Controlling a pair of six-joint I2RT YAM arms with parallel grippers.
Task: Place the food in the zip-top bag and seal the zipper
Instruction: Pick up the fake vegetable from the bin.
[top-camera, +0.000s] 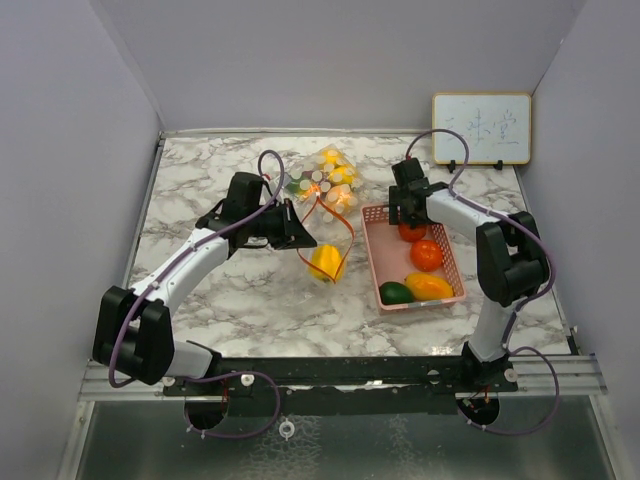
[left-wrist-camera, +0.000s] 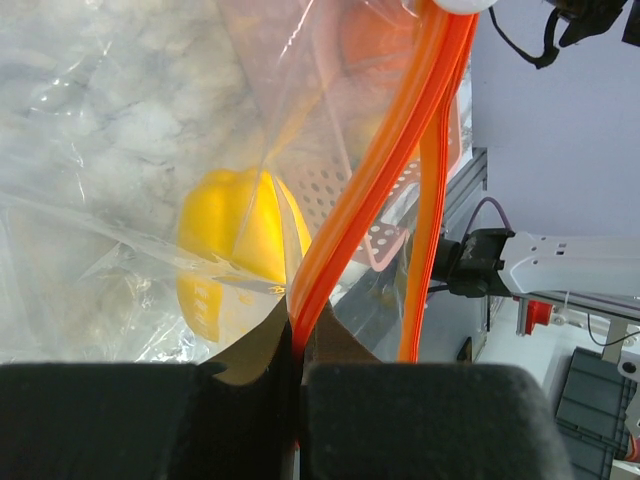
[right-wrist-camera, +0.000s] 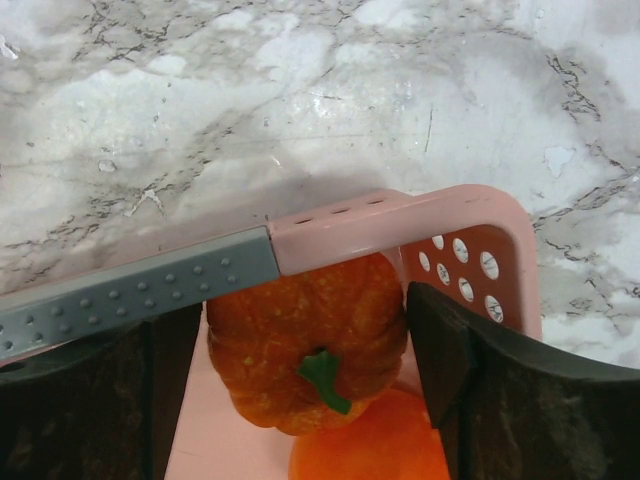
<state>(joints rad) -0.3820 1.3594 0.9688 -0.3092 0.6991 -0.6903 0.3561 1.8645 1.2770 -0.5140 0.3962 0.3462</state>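
Marble table (top-camera: 240, 300): zip-top bag (top-camera: 325, 175) beside pink basket (top-camera: 425, 302); whiteboard (top-camera: 481, 128) rear right.

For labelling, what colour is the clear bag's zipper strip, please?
The zipper strip is orange, clearest in left wrist view.

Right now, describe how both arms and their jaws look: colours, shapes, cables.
The left arm and right arm match: white tubular links between bulky black joint housings. A thin purple cable loops loosely along each one. The jaws are black and blocky. No markings or sleeves are visible.
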